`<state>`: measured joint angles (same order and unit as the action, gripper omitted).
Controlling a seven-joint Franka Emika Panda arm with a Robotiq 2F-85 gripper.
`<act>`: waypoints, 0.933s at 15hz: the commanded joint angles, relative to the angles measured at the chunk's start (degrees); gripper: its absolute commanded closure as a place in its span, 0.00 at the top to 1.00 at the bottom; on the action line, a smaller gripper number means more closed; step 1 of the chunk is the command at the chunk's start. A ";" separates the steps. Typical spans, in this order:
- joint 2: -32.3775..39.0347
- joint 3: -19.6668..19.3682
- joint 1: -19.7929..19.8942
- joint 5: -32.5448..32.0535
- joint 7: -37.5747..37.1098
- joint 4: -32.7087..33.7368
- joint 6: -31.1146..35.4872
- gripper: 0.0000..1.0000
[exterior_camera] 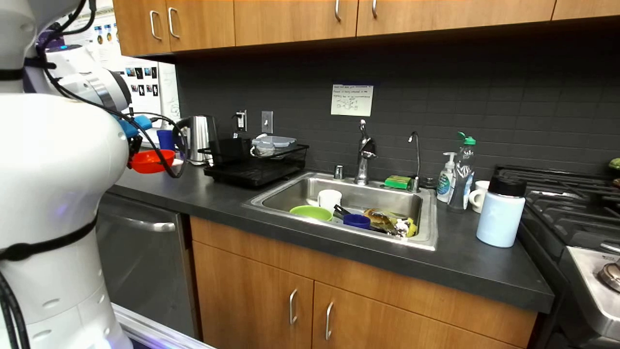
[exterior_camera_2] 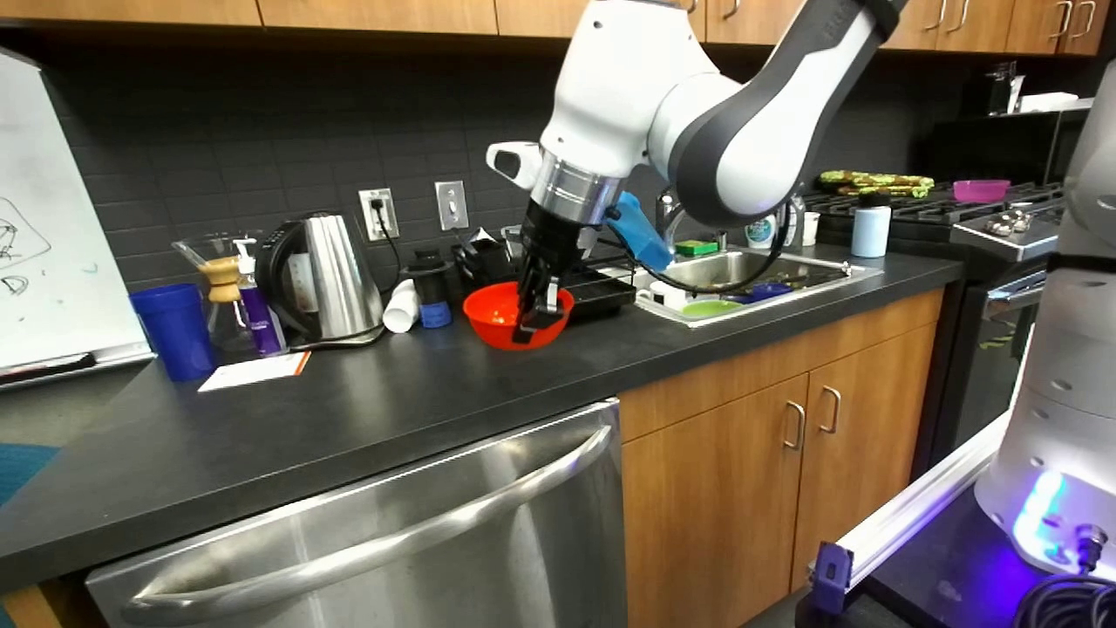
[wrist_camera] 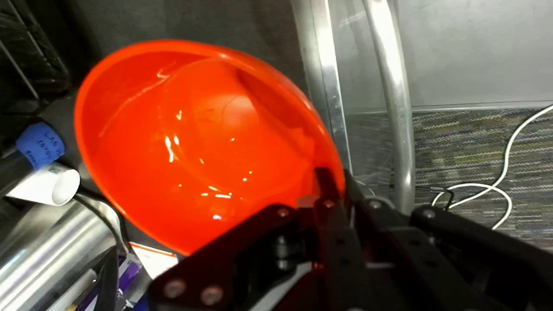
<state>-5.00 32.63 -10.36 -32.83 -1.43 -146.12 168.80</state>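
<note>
A dark counter (exterior_camera_2: 392,397) is carrying kitchenware.
A black dish rack (exterior_camera: 254,174) is sitting beside the sink (exterior_camera: 429,225); a silver kettle (exterior_camera_2: 336,279), a blue cup (exterior_camera_2: 174,331) and a purple pump bottle (exterior_camera_2: 261,316) are standing upright; a white card (exterior_camera_2: 251,372) is lying flat; a pale blue bottle (exterior_camera: 501,218) is standing near the stove (exterior_camera: 593,266).

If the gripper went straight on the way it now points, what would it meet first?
Holding the red bowl, the gripper points downward, so probably the dark counter first, perhaps near its front edge; the depth is unclear.
</note>
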 commanded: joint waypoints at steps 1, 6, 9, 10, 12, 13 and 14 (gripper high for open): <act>1.77 2.50 0.17 -4.93 -5.54 1.66 -0.83 0.01; 2.95 5.91 -0.21 -15.60 -12.98 3.54 -0.51 0.01; 4.40 7.38 -0.25 -22.74 -18.04 3.59 -0.25 0.01; 5.05 7.69 -0.25 -25.77 -19.99 3.81 -0.79 0.01; 6.80 7.83 -0.45 -32.76 -24.86 4.53 -2.33 0.01; 7.82 7.80 -0.74 -35.90 -27.59 4.94 -3.30 0.01; 9.00 7.81 -1.11 -37.45 -30.48 4.76 -4.12 0.01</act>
<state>0.58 40.18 -10.94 -64.02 -25.32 -142.94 167.39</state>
